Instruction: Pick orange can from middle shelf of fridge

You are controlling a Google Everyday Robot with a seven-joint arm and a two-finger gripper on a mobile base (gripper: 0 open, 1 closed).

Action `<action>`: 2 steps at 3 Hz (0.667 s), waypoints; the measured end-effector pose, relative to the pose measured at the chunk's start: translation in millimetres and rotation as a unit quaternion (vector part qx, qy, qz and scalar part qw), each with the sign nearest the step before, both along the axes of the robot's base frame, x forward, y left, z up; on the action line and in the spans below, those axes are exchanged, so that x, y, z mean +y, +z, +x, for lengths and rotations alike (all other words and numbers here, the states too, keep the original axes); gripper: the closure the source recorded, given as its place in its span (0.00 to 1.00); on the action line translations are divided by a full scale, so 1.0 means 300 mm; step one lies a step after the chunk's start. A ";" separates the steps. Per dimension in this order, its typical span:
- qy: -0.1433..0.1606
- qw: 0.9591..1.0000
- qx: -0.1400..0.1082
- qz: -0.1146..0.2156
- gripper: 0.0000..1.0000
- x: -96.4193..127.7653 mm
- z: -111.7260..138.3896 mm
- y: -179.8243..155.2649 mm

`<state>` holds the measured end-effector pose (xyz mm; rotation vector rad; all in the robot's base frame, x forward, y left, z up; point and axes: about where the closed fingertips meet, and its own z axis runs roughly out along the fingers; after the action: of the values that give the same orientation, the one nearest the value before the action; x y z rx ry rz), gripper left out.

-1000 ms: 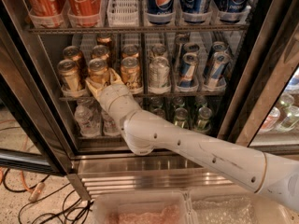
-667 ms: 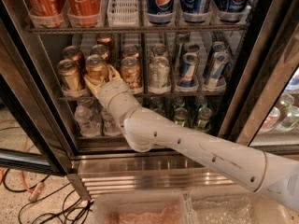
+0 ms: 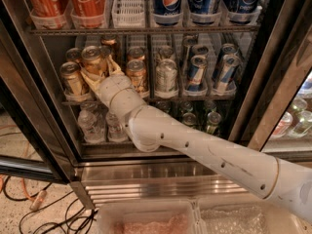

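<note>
Several small cans are ranged on the middle shelf [image 3: 195, 97] of the fridge [image 3: 146, 172]. The orange can [image 3: 92, 58], at the shelf's left side, is held by the gripper [image 3: 100, 69], whose tan fingers [image 3: 114, 68] are closed against its sides. The white arm [image 3: 195, 147] is extended in from the lower right, beside the water bottles [image 3: 90, 126] below.

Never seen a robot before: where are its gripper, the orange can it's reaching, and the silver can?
gripper [image 3: 101, 73]: camera view, its front end, left on the middle shelf [image 3: 195, 98].
orange can [image 3: 92, 57]: camera view, its side.
silver can [image 3: 166, 78]: camera view, its side.
</note>
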<state>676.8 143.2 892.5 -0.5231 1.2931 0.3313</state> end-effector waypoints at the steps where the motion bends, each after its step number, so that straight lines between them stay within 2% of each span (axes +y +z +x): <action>1: 0.023 0.999 0.004 -0.022 1.00 -0.001 -0.071 0.004; 2: 0.034 0.998 0.023 -0.037 1.00 -0.031 -0.162 -0.005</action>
<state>628.2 133.9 891.1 -0.6260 1.3389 0.3541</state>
